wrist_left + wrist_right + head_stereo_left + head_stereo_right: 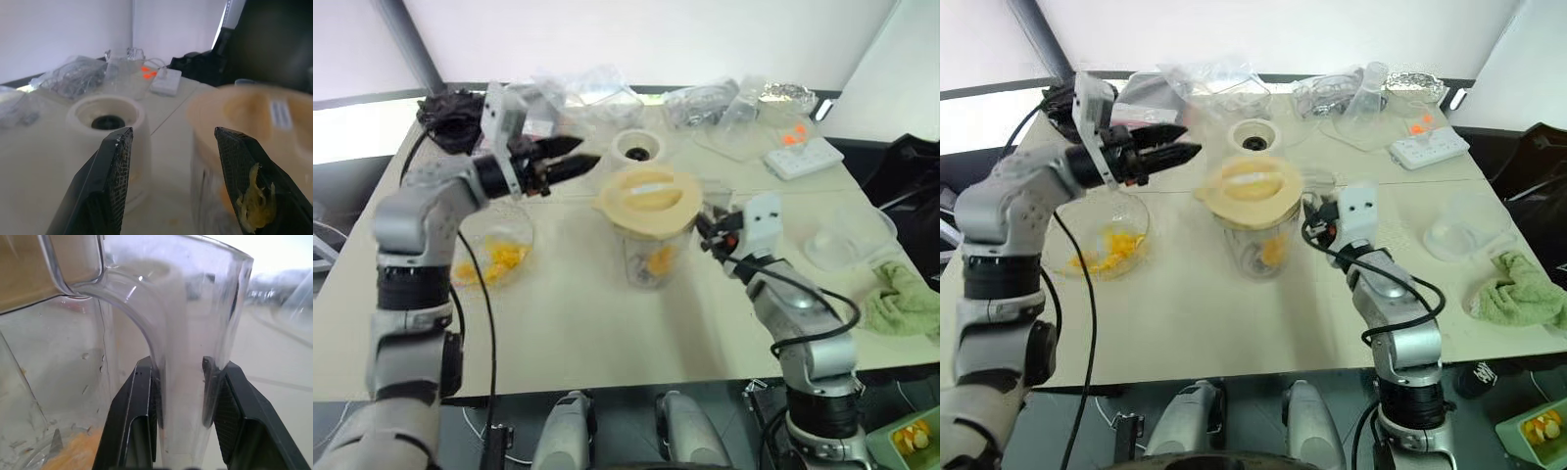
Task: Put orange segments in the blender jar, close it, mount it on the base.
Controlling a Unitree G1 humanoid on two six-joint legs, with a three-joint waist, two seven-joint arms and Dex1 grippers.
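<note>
The blender jar (644, 262) is held in the air over mid-table with a pale-yellow lid (646, 199) resting on its top. Orange segments (659, 258) lie inside it. My right gripper (707, 231) is shut on the jar's clear side handle (186, 333), one finger on each side. My left gripper (585, 153) hovers open and empty to the left of the lid, above the table, with a scrap of pulp stuck to one finger (252, 205). The cream base (637, 148) stands just behind the jar, dark socket up. More orange segments (504, 257) lie in a clear dish (521, 223) at the left.
Clear bags and packaging (705, 102) crowd the back edge. A white power strip (806, 157) lies back right, a clear lid-like dish (847, 243) and a green cloth (906, 299) at the right edge. A black object (450, 117) sits at the back-left corner.
</note>
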